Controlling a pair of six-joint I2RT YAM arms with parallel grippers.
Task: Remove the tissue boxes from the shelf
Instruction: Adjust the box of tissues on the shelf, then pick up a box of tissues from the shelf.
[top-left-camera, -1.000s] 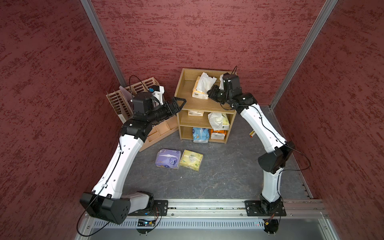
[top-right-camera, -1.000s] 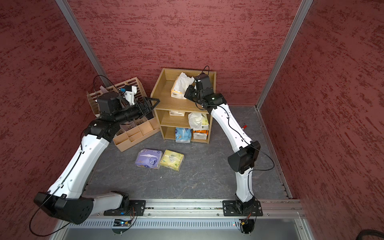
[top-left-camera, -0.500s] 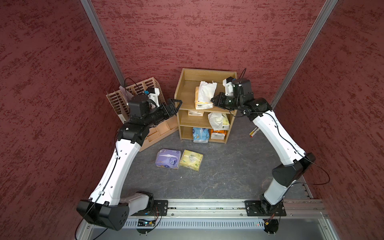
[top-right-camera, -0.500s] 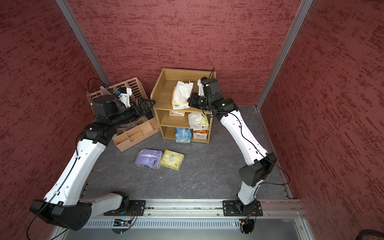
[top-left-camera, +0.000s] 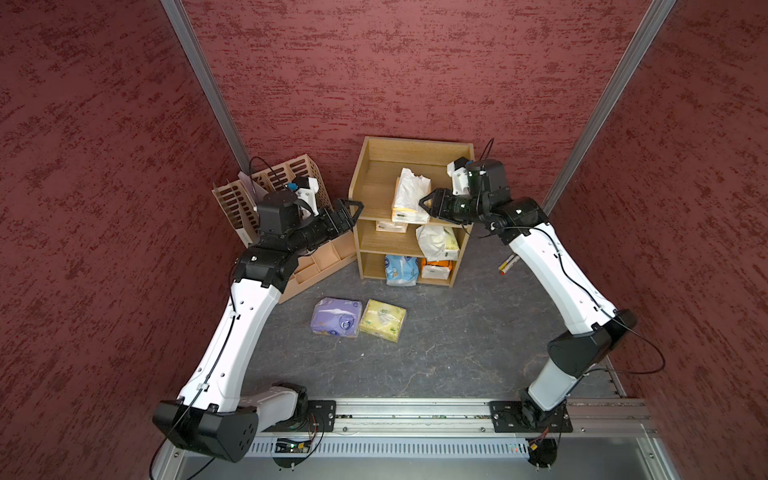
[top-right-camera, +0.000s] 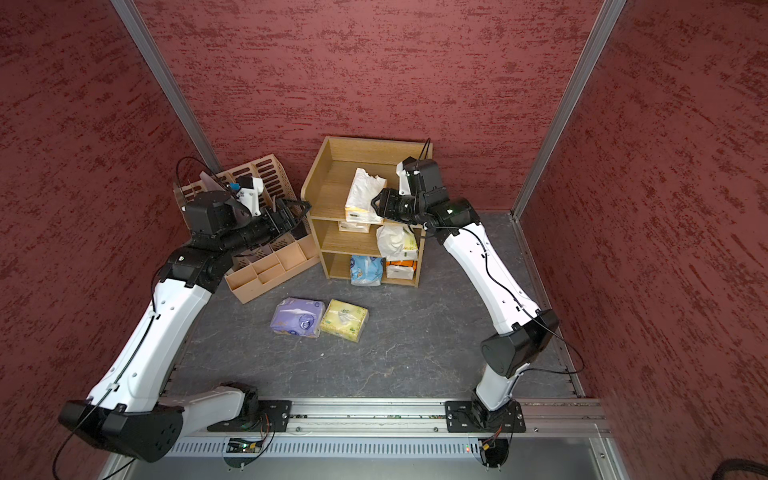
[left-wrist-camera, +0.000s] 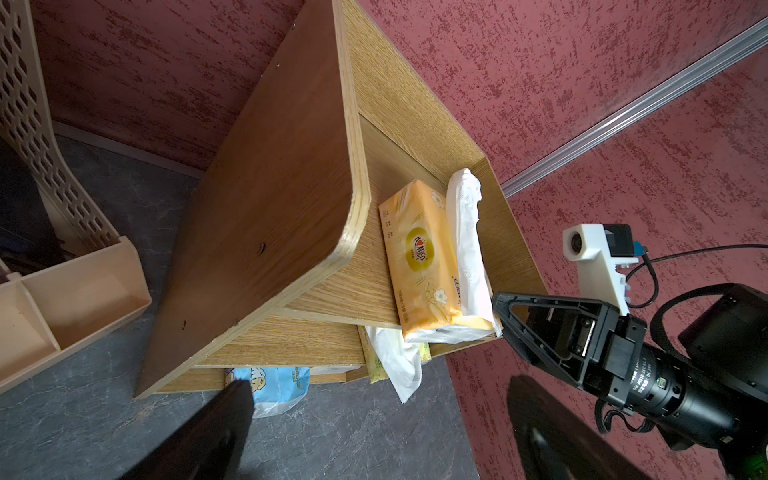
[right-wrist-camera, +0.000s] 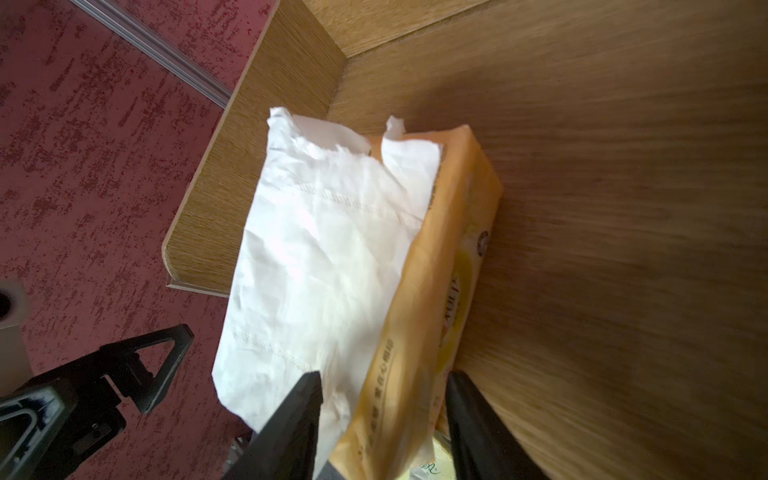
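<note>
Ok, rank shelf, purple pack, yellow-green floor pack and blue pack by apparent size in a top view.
1. The shelf, largest.
2. The purple pack and yellow-green floor pack: too alike to rank.
3. The blue pack, smallest, but partly hidden inside the bottom tier.

The shelf (left-wrist-camera: 270, 216) fills the middle, seen from its side panel. On its top tier an orange-yellow tissue pack (left-wrist-camera: 419, 266) lies at the front edge with white tissue (left-wrist-camera: 467, 237) spread along it. The right end effector (left-wrist-camera: 505, 316) sits just beside the pack's front corner; contact cannot be told. Below, a yellow-green pack (left-wrist-camera: 372, 361) trails tissue over the middle tier's edge, and a blue pack (left-wrist-camera: 274, 382) shows on the lowest tier. A beige organizer (left-wrist-camera: 75, 291) stands on the dark tabletop (left-wrist-camera: 83, 395). The left end effector (left-wrist-camera: 378, 386) has its fingers spread wide, holding nothing.
</note>
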